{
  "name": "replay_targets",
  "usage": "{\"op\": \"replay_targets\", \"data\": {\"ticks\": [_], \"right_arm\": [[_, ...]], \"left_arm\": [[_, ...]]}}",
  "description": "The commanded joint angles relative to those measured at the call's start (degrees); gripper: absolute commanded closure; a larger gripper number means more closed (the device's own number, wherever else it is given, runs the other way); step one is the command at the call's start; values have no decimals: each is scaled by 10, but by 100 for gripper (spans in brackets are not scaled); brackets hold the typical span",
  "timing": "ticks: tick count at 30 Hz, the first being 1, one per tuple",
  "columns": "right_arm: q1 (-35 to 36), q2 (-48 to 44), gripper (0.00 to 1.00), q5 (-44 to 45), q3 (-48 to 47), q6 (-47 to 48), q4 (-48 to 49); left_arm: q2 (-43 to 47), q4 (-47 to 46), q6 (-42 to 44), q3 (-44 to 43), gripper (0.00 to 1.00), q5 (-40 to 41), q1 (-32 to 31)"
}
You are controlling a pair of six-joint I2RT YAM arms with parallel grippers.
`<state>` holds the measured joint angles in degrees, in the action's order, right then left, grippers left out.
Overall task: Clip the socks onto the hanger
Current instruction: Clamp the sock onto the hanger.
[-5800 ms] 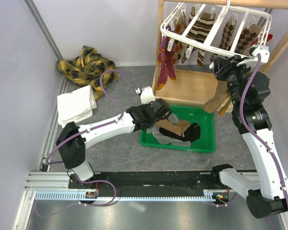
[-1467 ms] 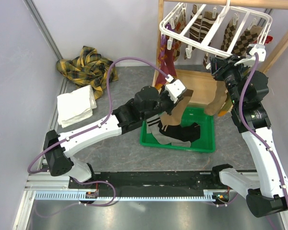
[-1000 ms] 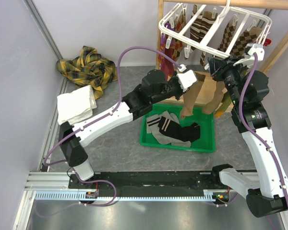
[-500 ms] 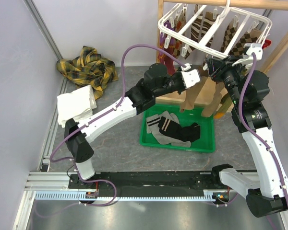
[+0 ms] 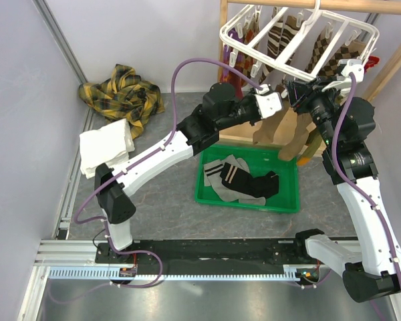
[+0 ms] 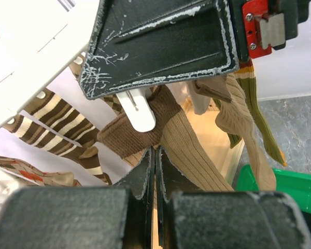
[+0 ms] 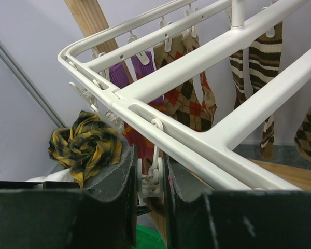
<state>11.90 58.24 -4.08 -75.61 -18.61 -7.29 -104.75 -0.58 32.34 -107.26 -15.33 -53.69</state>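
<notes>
Left gripper (image 6: 154, 155): clamped on the cuff of a brown sock (image 6: 184, 137), held up just under the hanger (image 7: 207, 148).
Right gripper (image 7: 149, 174): pinching a white clip (image 7: 150, 179) on the hanger's near bar; the sock cuff sits against that clip.
Green bin (image 5: 248, 200): below, holding more socks (image 5: 244, 180).

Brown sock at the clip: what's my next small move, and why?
Probably ease the left gripper slightly up, feeding the brown sock deeper into the clip that the right gripper squeezes; the clip's tip seems only to overlap the cuff.
</notes>
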Motion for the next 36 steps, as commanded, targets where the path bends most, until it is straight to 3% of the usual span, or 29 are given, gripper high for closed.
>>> {"op": "replay_targets", "data": {"ticks": [1, 14, 21, 36], "right_arm": [[8, 2, 100, -52, -17, -3, -31], [9, 4, 100, -53, -15, 0, -30], [8, 0, 76, -56, -14, 1, -30], [8, -7, 47, -54, -16, 1, -31]], "left_arm": [[-5, -3, 20, -38, 98, 0, 3], [3, -10, 0, -42, 98, 0, 2], [3, -19, -8, -41, 98, 0, 3], [3, -33, -24, -44, 98, 4, 2]]}}
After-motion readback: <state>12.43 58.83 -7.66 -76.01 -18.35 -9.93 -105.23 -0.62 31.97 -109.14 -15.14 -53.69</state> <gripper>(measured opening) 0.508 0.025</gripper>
